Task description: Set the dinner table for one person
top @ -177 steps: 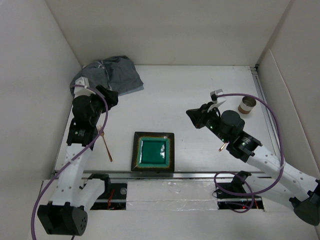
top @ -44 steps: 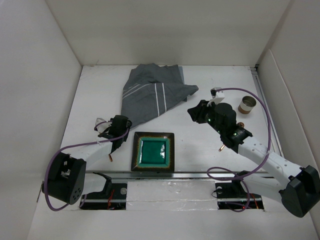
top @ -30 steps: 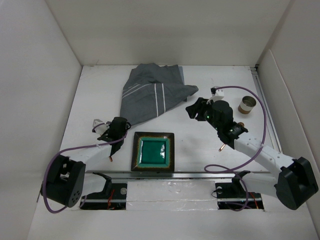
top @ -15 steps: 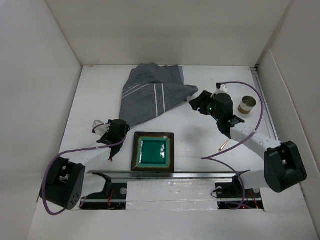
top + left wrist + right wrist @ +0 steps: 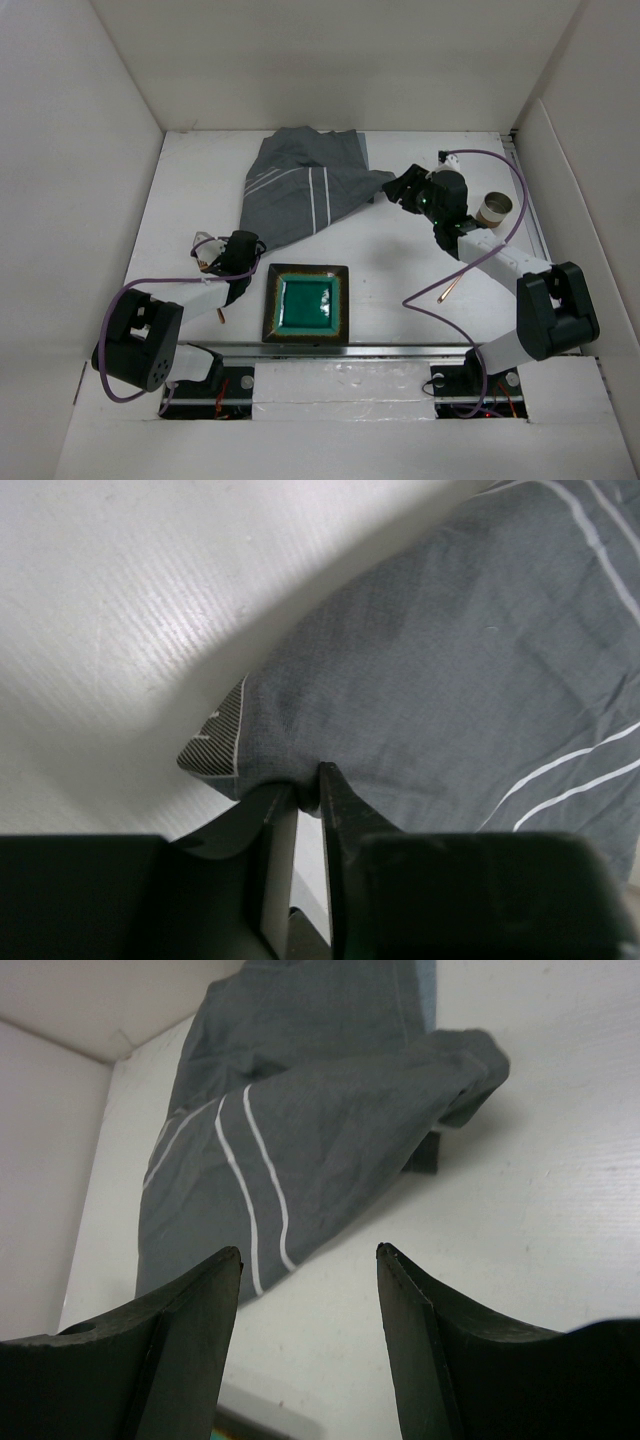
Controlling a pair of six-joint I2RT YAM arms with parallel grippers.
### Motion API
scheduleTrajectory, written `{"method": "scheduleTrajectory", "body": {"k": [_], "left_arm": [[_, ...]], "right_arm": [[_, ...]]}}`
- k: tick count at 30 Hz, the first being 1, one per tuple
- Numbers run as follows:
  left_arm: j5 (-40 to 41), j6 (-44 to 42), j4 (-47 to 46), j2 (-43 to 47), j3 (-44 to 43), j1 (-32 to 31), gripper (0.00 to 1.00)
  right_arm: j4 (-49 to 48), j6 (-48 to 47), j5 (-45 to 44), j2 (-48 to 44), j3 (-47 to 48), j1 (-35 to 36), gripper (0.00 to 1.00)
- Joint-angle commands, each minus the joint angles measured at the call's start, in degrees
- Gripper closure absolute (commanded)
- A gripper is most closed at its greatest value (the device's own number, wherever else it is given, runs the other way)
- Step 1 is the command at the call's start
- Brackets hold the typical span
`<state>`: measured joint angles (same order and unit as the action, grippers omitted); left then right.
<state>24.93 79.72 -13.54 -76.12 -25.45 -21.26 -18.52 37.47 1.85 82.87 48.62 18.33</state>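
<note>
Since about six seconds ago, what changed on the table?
The grey striped cloth went from a bunch in the far-left corner to spread across the far middle. The left gripper came back near the plate and now pinches the cloth's near corner. The right gripper moved toward the cloth's right corner, jaws open. The plate and cup stayed put.

- No text, label, brand, number or sign is showing legibly in any of the three views.
</note>
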Motion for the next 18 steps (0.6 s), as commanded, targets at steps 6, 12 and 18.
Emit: {"method": "scheduleTrajectory", "body": {"k": [6,12,18], "left_arm": [[2.7,-6.1,-1.6,5.0,-1.3,0.2,1.0],[5.9,-12.4,-0.3,13.0,0.4,0.2,1.0],[4.4,-13.0,-1.3,14.6,1.2,0.2,1.0]], "right_arm": [[-3.5,4.3,3.2,13.3,11.7,-6.1,0.36],[-7.8,10.4,7.4,20.0,12.9,-6.1,0.34],[-5.5,13.1,7.8,26.0,17.7,-4.9,0.33]]}}
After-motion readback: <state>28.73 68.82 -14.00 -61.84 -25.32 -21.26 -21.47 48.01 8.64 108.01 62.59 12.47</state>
